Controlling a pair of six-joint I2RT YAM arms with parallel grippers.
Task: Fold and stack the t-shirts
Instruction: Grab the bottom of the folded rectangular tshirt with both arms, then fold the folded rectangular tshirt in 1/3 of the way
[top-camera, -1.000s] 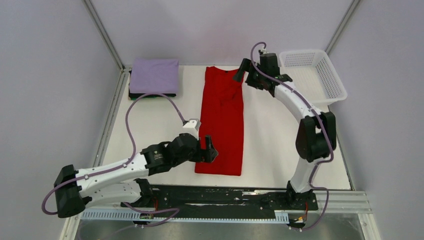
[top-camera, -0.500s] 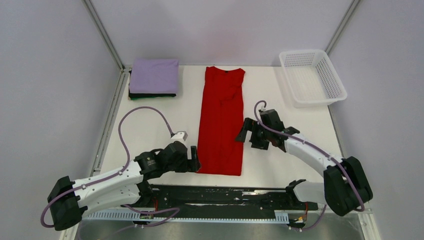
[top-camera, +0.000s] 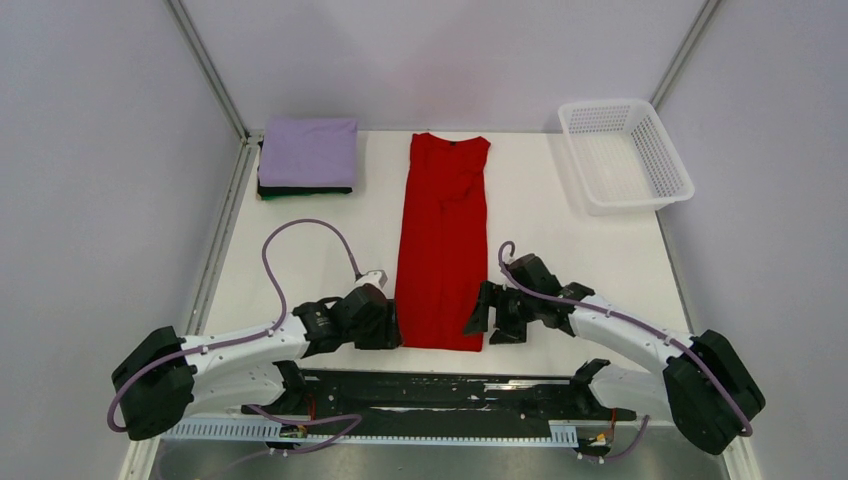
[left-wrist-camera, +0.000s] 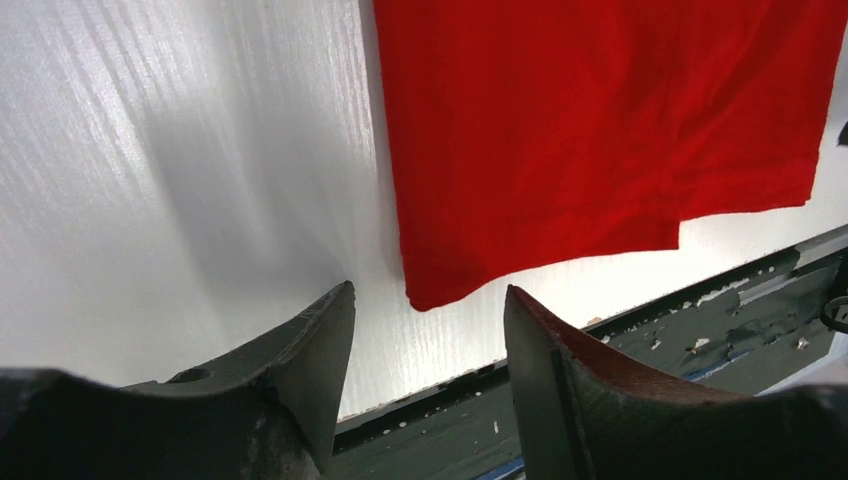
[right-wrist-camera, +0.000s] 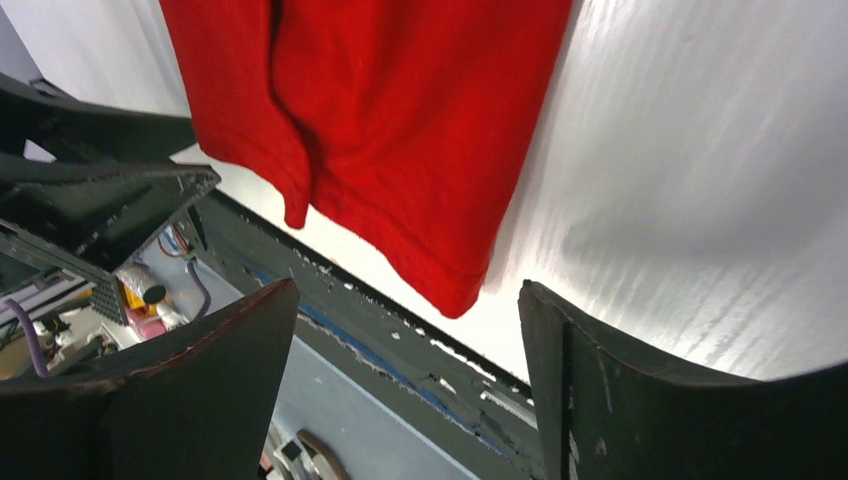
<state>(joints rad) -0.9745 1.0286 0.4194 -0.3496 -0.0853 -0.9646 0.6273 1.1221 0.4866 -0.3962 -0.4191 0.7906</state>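
A bright red t-shirt (top-camera: 443, 240) lies flat as a long narrow strip, collar at the far end and hem near the table's front edge. My left gripper (top-camera: 392, 328) sits low at the hem's left corner. It is open, and the red corner (left-wrist-camera: 420, 295) lies just ahead of its jaws, not between them. My right gripper (top-camera: 480, 315) is at the hem's right corner, also open, with the red shirt (right-wrist-camera: 400, 120) tapering to a corner just past its fingertips. A folded lavender t-shirt (top-camera: 308, 150) rests on a dark folded t-shirt (top-camera: 305, 190) at the back left.
A white mesh basket (top-camera: 625, 155) stands at the back right. The black mounting rail (top-camera: 450, 395) runs along the table's near edge, right behind both grippers. Metal frame posts rise at the two far corners.
The right arm swung from the collar end down to the near right corner of the hem. The left arm dropped back to the hem's left corner. Both grippers' jaws have narrowed somewhat.
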